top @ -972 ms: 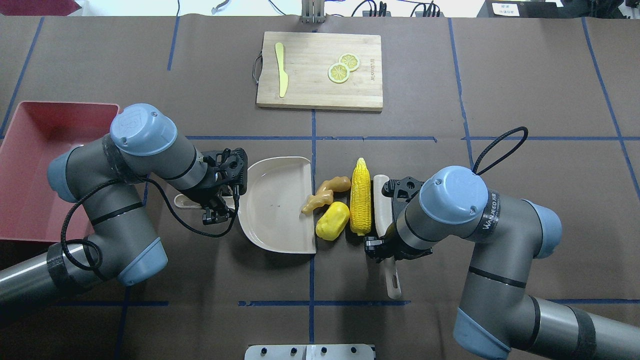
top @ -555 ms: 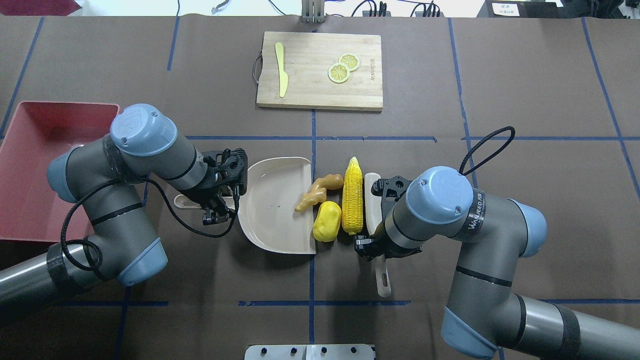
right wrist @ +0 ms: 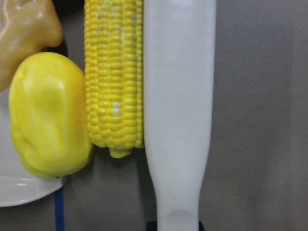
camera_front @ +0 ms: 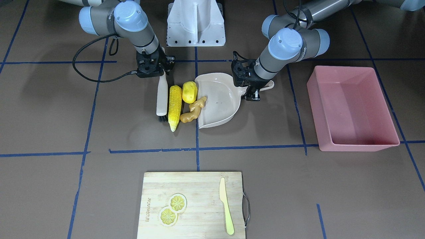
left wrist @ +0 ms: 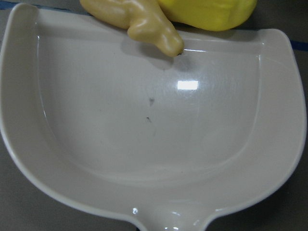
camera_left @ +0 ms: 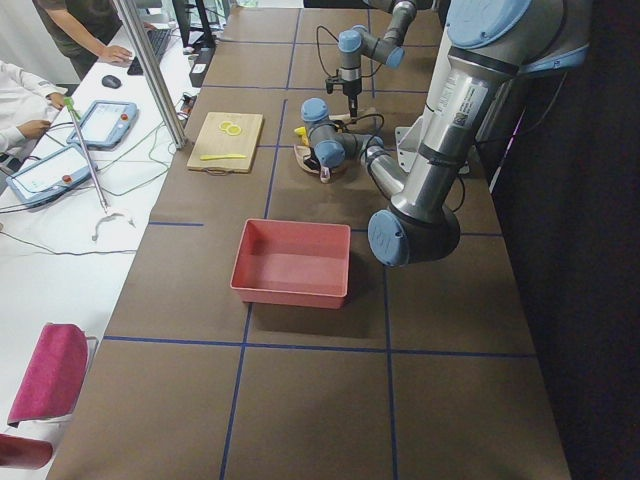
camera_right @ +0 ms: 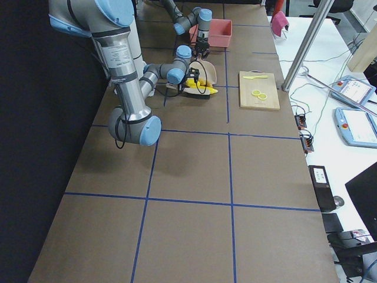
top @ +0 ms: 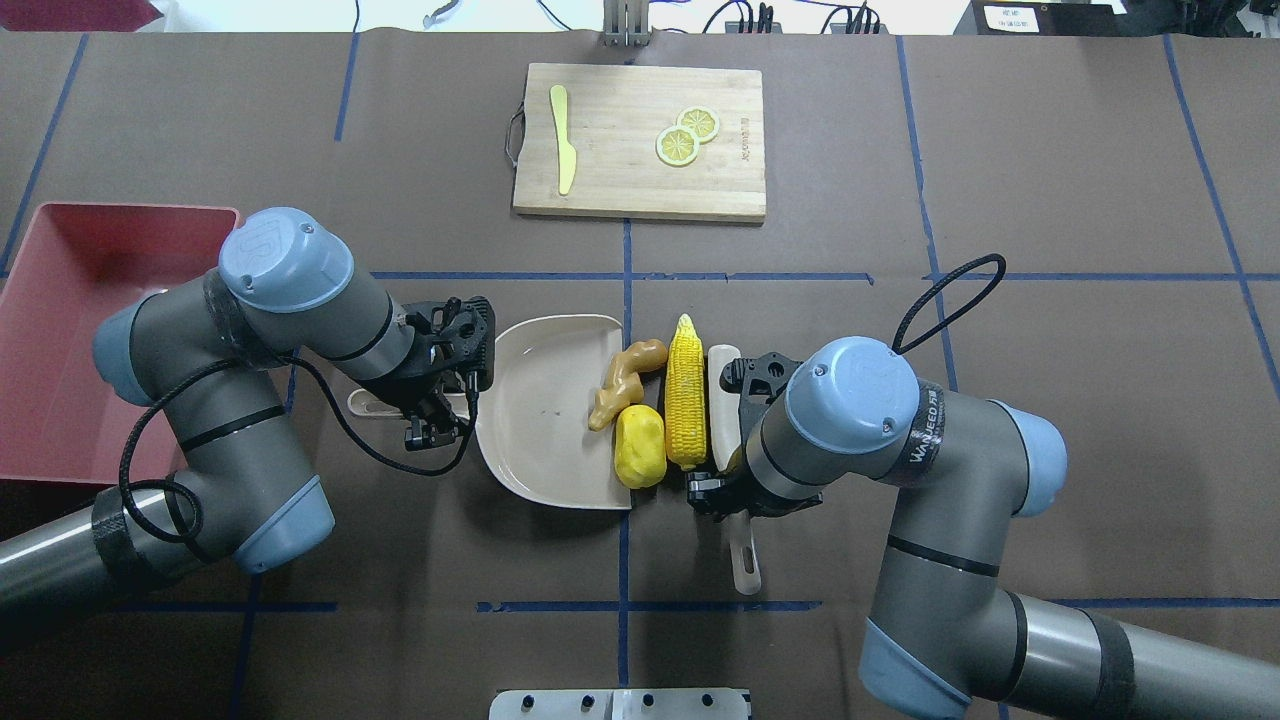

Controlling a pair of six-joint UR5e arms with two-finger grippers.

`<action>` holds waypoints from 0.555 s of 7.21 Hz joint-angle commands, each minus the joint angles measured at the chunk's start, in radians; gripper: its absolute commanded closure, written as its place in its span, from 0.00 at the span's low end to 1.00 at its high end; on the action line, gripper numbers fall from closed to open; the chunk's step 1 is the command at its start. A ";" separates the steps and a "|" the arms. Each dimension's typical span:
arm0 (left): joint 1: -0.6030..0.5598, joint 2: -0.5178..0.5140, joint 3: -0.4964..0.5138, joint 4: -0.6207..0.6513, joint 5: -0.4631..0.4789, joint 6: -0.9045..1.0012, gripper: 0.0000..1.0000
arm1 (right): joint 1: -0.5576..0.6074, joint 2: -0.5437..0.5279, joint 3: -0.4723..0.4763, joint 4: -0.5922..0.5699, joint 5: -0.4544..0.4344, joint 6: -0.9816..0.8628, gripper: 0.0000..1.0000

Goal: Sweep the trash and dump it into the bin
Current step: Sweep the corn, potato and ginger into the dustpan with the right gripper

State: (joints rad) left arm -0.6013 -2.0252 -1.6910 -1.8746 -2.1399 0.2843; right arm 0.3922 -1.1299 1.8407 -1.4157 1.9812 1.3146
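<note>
A yellow corn cob (top: pixel 685 405), a rounded yellow lump (top: pixel 640 445) and a tan ginger root (top: pixel 620 382) lie side by side at the open edge of a beige dustpan (top: pixel 545 410). The ginger's tip and part of the lump rest on the pan's lip (left wrist: pixel 144 120). My right gripper (top: pixel 722 488) is shut on a white brush (top: pixel 722 400) that presses against the corn (right wrist: pixel 114 77). My left gripper (top: pixel 437 402) is shut on the dustpan's handle. The pink bin (top: pixel 60 340) stands empty at the far left, beyond my left arm.
A wooden cutting board (top: pixel 640 190) with a yellow-green knife (top: pixel 563 150) and two lemon slices (top: pixel 685 138) lies at the far middle of the table. The robot's base (camera_front: pixel 196 23) stands at the near edge, in front of the dustpan. Operators sit at a side table (camera_left: pixel 60 150).
My right gripper has moved left with the brush, pushing the corn, lump and ginger toward the dustpan. The ginger and lump now overlap its lip. My left arm and dustpan have stayed still.
</note>
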 commanded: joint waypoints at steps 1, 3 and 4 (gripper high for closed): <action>0.000 0.003 -0.004 0.002 0.000 -0.001 1.00 | -0.025 0.031 -0.003 -0.003 -0.033 0.002 1.00; -0.002 0.005 -0.007 0.002 0.000 0.001 1.00 | -0.035 0.064 -0.038 -0.002 -0.042 0.002 1.00; -0.002 0.005 -0.009 0.000 0.000 -0.001 1.00 | -0.036 0.090 -0.064 -0.002 -0.042 0.002 1.00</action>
State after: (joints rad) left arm -0.6026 -2.0210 -1.6977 -1.8734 -2.1399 0.2844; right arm 0.3593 -1.0694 1.8057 -1.4178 1.9416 1.3161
